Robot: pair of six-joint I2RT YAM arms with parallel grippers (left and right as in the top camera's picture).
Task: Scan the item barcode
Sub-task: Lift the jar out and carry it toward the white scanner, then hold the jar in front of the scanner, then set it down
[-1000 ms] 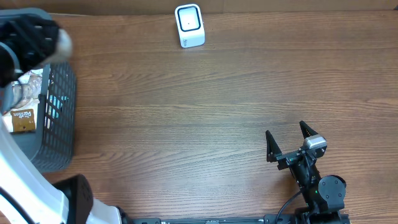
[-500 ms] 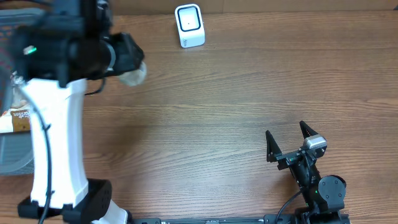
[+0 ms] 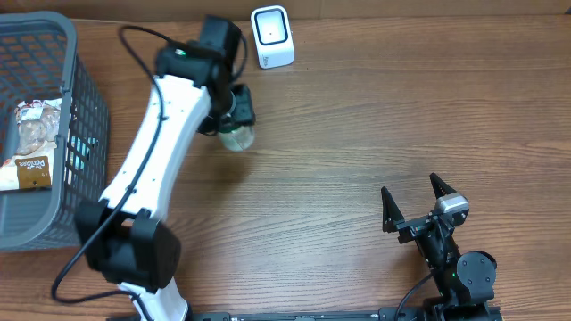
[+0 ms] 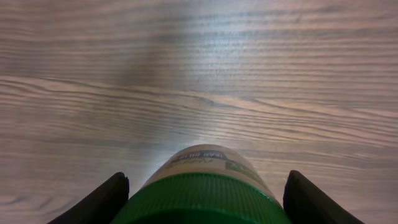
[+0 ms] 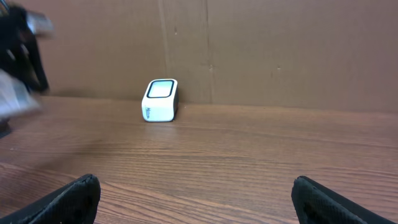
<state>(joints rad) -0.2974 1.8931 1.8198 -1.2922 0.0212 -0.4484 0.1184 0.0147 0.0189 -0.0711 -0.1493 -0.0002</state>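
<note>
**Item 1, task object.** Jar (image 3: pixel 237 138) with a green lid and a pale printed label. The left end effector (image 3: pixel 235 123) is grasping it, one finger (image 4: pixel 99 202) pressing on each side of the lid. In the left wrist view the lid is filling the lower middle and the label is pointing away toward the wood. The jar is hanging over the table (image 3: pixel 357 116), near the scanner and on its basket side, not touching it. The print on the label is too small to read.

**Item 2, scanner.** A small white unit (image 3: pixel 271 36) with a dark-framed window is standing at the far edge of the table, against a brown cardboard wall (image 5: pixel 261 50).

**Item 3, left arm.** A white arm (image 3: pixel 165 134) is reaching from the near left corner across the table toward the scanner.

**Item 4, right end effector.** This one (image 3: pixel 409 185) is resting at the near right, released, its jaws spread wide and holding nothing. It is sitting well apart from the jar and facing the scanner.

**Item 5, basket.** A grey mesh basket (image 3: pixel 89 125) is sitting at the left edge, with a brown packet (image 3: pixel 31 171) and a clear bag (image 3: pixel 37 125) lying inside it.
</note>
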